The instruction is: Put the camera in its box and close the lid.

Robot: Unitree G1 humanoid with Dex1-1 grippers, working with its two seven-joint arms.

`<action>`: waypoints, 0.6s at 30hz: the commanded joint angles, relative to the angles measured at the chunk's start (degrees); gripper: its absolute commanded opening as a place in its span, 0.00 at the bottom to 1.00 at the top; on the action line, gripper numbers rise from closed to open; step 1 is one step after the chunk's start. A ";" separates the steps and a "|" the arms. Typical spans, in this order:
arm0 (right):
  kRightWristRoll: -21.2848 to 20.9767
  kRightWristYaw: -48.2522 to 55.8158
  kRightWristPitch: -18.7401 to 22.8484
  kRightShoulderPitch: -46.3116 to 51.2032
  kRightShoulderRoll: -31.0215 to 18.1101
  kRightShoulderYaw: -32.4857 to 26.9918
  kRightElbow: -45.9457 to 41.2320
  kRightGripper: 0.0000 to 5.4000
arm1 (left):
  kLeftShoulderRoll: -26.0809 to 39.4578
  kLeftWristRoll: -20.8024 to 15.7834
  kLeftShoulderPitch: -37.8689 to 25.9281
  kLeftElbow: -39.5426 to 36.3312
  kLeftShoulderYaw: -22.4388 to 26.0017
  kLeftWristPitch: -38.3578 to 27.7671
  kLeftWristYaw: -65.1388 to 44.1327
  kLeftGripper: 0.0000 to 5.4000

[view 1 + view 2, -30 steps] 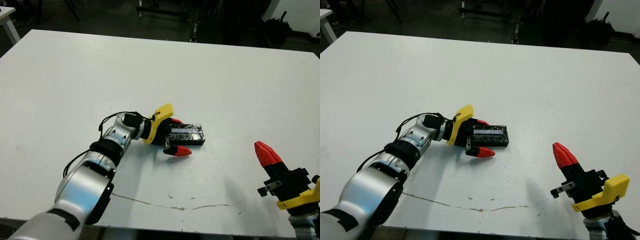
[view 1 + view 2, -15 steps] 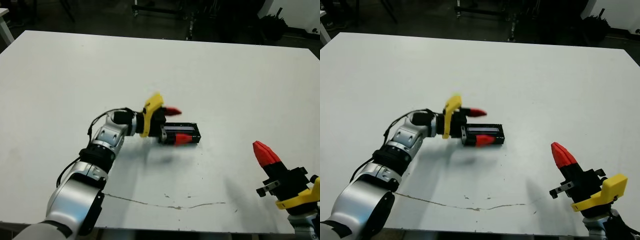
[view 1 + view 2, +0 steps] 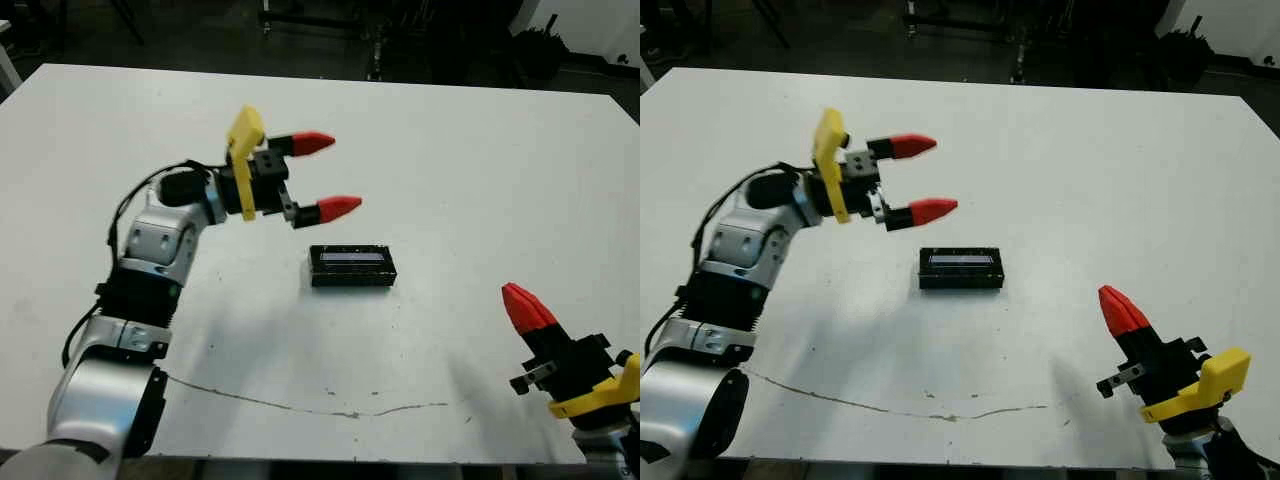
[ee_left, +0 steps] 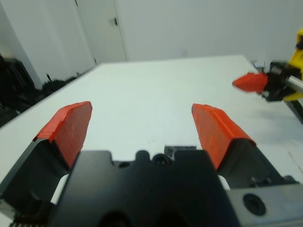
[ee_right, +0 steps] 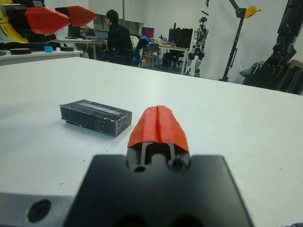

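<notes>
lid (image 3: 352, 265): one, mid-table (image 3: 480, 160), clear all round | left gripper (image 3: 318, 176) spread, raised | right gripper (image 3: 525, 305) clenched, near edge

One lid (image 3: 352, 265), one table (image 3: 480, 150) — two grippers, four red fingers (image 3: 338, 207).

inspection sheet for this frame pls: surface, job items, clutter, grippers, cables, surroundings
Surface: white table, with a thin dark crack-like line near its front edge.
Job's things: lid sits closed on the box, flat on the table, pale stripe up. Camera not visible.
Clutter: nothing seen.
Grippers: left gripper open, raised above the table, up and to the left of the lid, touching nothing. Right gripper shut, empty, low by the table's front right corner.
Cables: black cable looped along the left arm.
Surroundings: a seated person at desks, plus a humanoid robot on a stand, beyond the table.
</notes>
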 commanded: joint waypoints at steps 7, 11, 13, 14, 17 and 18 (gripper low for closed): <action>0.59 0.18 -0.01 0.59 -0.78 -0.27 -0.18 0.00 | -10.42 8.50 15.70 -10.76 -8.08 -4.24 23.28 0.84; 0.53 -0.01 -0.10 0.76 -0.61 -0.08 -0.25 0.00 | -12.37 11.83 18.90 -10.98 -12.12 -4.19 27.71 0.72; 0.49 -0.03 -0.47 0.77 -0.38 0.01 -0.09 0.00 | -13.16 13.71 19.94 -10.90 -13.99 -3.26 30.14 0.67; 0.55 0.10 -0.71 0.75 -0.32 0.01 0.12 0.00 | -13.39 14.63 20.33 -10.58 -14.97 -3.11 31.09 0.64; 0.23 -0.33 -0.58 1.05 -0.25 0.09 -0.26 0.00 | -13.71 16.50 21.05 -8.91 -17.04 -2.91 32.72 0.56; 0.14 -0.25 -0.70 1.05 -0.33 0.10 -0.25 0.00 | -13.66 17.18 21.20 -8.16 -17.75 -2.42 33.00 0.53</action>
